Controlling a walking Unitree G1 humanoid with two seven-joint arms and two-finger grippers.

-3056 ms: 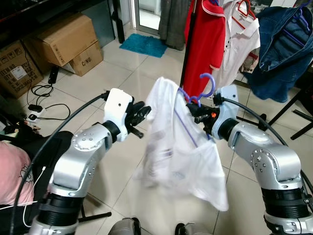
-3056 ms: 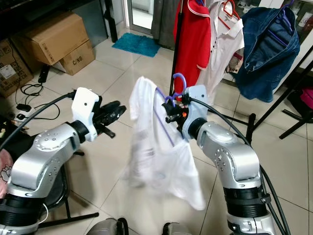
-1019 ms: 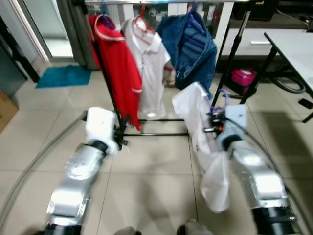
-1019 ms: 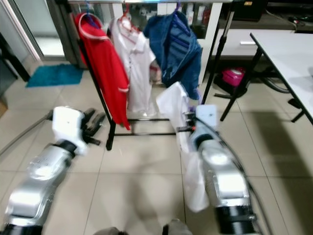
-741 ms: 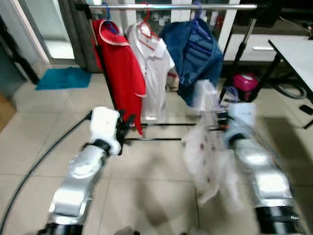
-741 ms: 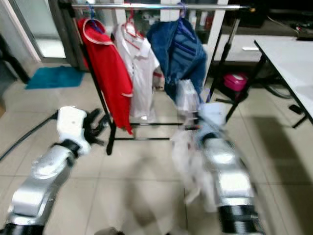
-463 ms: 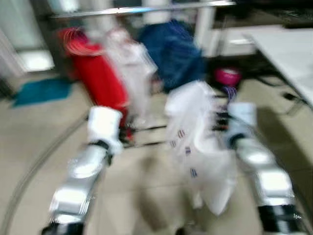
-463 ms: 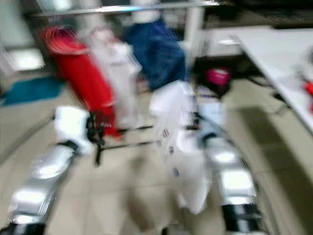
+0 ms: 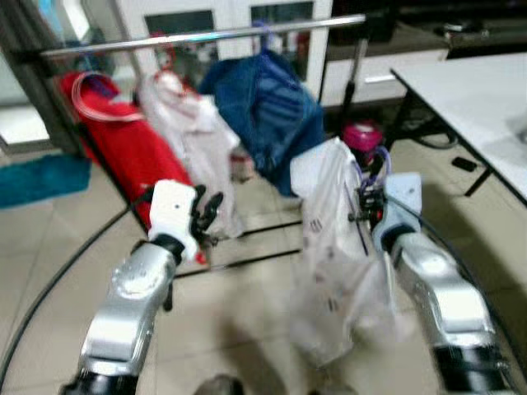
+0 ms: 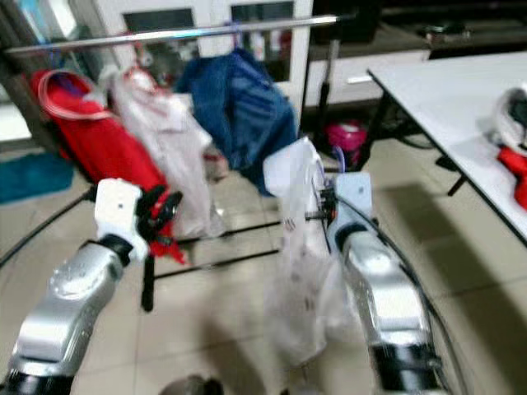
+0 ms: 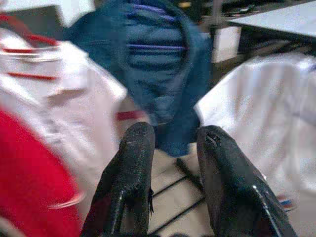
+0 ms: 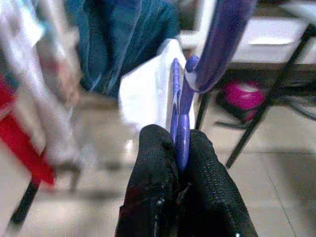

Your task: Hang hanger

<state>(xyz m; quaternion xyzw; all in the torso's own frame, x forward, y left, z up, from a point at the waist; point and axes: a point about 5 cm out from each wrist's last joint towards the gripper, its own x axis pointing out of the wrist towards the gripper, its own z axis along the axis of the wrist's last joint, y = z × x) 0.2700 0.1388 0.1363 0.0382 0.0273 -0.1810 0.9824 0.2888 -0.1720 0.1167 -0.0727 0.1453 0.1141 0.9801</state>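
Purple hanger (image 12: 183, 113) pinched at its neck between the two black fingers (image 12: 153, 168) of the right gripper (image 12: 180, 163), hook rising above the fingertips and curling over at the top, long axis near upright. Draped from it, a white shirt (image 9: 333, 247) with small dark marks, hanging down in front of the right arm to near the tiled floor (image 9: 247, 304); lower folds blurred. Held out ahead of the robot, on its right side, well short of the clothes rail (image 9: 206, 34) and lower than it.

Left gripper (image 11: 170, 163) raised on the left, released and empty, fingers parted with a clear gap, aimed toward the hanging clothes.

Beyond both grippers, a silver rail running across the scene, tilted slightly up toward the right. On it, from left to right: red shirt (image 9: 123, 152), pale collared shirt (image 9: 193, 144), blue denim jacket (image 9: 268, 115). Pink object (image 9: 360, 136) on the floor behind the rack's black leg. White counter (image 10: 445, 90) at far right, with a red item (image 10: 515, 160) at its edge. Teal mat (image 9: 41, 177) on the floor at far left.
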